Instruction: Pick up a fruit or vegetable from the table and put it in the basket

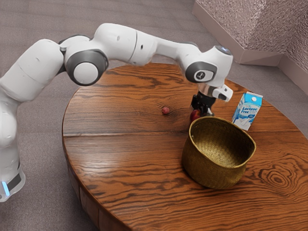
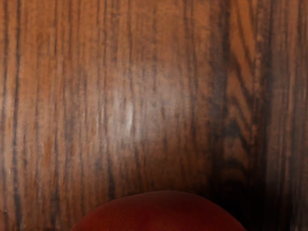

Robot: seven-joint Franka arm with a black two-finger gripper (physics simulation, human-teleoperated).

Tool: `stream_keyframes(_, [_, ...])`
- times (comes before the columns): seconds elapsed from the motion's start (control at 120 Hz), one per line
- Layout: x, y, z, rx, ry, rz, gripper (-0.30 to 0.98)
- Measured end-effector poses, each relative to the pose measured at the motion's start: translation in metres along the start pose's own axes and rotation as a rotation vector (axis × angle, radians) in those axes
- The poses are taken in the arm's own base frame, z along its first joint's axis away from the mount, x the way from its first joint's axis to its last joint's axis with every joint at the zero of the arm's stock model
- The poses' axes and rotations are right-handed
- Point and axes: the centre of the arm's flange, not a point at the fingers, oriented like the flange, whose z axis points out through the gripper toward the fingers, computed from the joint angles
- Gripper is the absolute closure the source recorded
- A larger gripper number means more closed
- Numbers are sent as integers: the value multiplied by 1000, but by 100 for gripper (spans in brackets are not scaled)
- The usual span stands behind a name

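Your gripper (image 1: 202,111) is down at the red fruit (image 1: 194,116), just beside the woven basket (image 1: 207,168); whether it's clamped, I can't tell you.

A round wooden table (image 1: 120,178) spreads beneath the hand (image 1: 202,112), its glossy brown top crossed by dark, wavy grain and a straight seam. Below the hand, soft light leaves a pale sheen beside deep shadow; another sheen lies between the hand and the arm's base. Grey-brown floor (image 1: 43,106) with faint lines surrounds the table. Beyond the hand, toward the exterior view's upper right, rough, pinkish-grey walls (image 1: 245,21) meet at an angle above a smoother base strip (image 1: 260,57).
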Motion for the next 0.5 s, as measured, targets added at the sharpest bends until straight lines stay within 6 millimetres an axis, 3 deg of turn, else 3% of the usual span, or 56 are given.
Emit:
stream_keyframes(0.242, [-16, -38, -54, 21, -98, -28, 37])
stream_keyframes(0.5, [-50, -9, -122, -95, -247, 32, 37])
